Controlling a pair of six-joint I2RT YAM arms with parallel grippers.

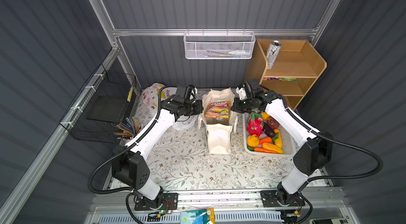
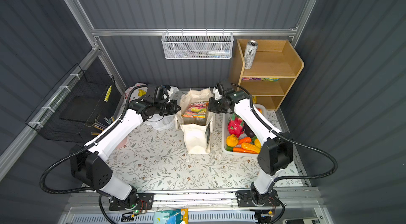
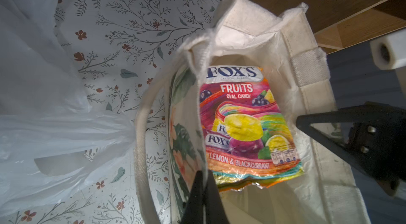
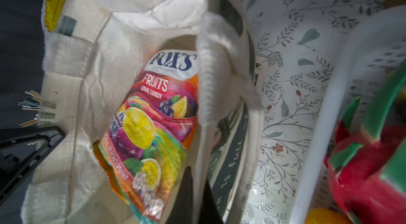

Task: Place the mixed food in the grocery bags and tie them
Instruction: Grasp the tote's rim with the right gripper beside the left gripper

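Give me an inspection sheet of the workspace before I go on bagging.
Surface: floral cloth, flat, no spills seen.
Job's things: canvas tote standing, mouth open, candy packet inside; plastic bag at back left; toy fruit in the white basket; can and packets on the shelf.
Clutter: pencils at left.
Grippers: left gripper shut on the tote's left rim; right gripper shut on its right rim.
Cables: black conduits loop at both sides, none on the tote.
Surroundings: wire basket on the left wall, mesh basket on the back wall.
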